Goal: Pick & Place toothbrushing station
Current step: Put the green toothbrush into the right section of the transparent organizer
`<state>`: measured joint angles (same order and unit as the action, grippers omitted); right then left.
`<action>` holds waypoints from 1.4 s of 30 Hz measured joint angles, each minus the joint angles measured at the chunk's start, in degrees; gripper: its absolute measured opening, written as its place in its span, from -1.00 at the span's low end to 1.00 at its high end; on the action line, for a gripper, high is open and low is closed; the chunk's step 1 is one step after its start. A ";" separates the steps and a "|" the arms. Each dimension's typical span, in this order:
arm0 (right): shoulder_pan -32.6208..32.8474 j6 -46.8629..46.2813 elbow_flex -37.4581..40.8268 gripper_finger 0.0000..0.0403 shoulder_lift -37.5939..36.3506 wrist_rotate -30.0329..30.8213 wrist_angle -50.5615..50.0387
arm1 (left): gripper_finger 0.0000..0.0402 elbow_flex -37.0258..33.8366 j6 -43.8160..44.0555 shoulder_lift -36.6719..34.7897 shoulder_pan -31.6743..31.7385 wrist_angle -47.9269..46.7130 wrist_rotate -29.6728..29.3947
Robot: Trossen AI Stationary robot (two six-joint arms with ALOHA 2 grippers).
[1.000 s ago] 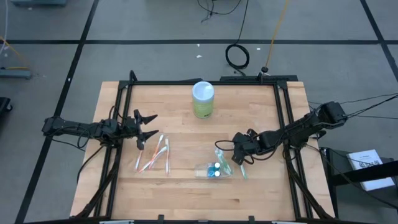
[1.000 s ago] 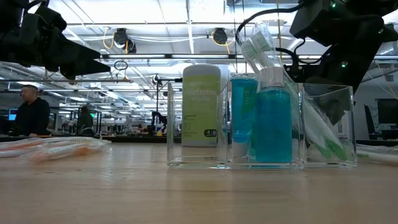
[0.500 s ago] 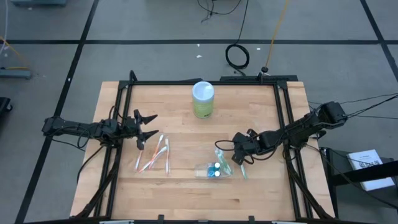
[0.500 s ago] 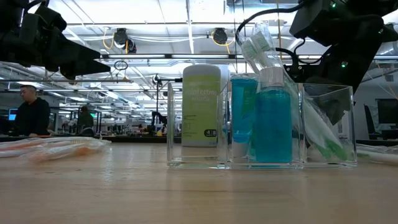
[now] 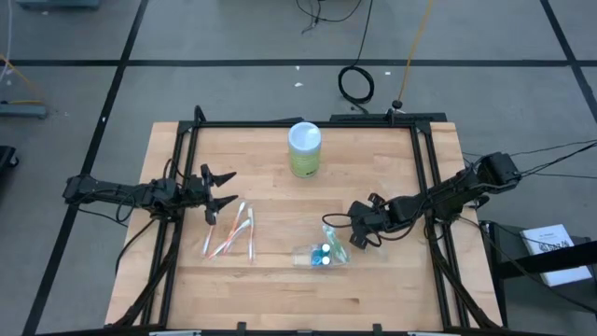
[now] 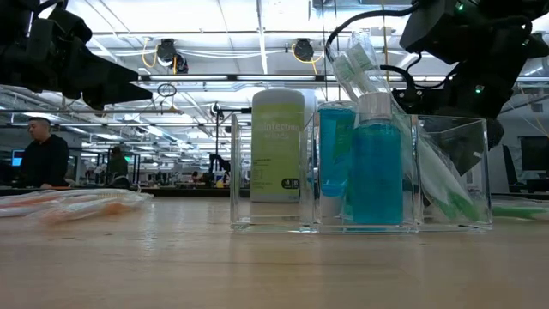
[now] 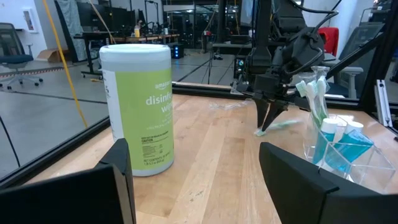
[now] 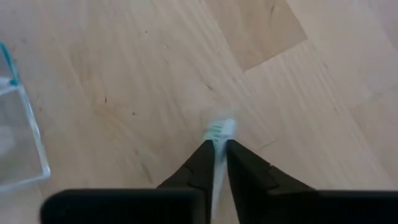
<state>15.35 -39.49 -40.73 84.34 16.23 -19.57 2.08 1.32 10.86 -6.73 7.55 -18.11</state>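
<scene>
A: R gripper (image 8: pixel 219 149) status?
B: Pinching the green toothbrush (image 8: pixel 219 132) on the table, just right of the clear organizer (image 5: pixel 322 256). L gripper (image 5: pixel 220 191) spread, idle far left.
A: Tips?
B: Lift straight, clear the rim, then drop bristles-up.

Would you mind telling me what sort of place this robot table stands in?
Probably a large open robotics lab or workshop: rows of ceiling strip lights, a person seated at a far workstation, and black office chairs on grey concrete flooring.
</scene>
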 joint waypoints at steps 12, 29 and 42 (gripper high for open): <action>2.12 9.63 0.07 -0.99 -7.76 4.69 -0.11 | 0.12 0.01 0.00 -0.01 0.00 0.00 0.00; 14.47 25.65 0.07 -1.00 -23.73 30.27 9.93 | 0.12 0.01 0.00 -0.01 0.00 0.00 0.00; 17.98 38.94 0.07 -1.00 -24.81 30.14 23.41 | 0.12 0.01 0.00 0.00 -0.01 -0.02 0.00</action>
<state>33.34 -0.56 -40.66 59.53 46.37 3.84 2.09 1.32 10.87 -6.74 7.53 -18.11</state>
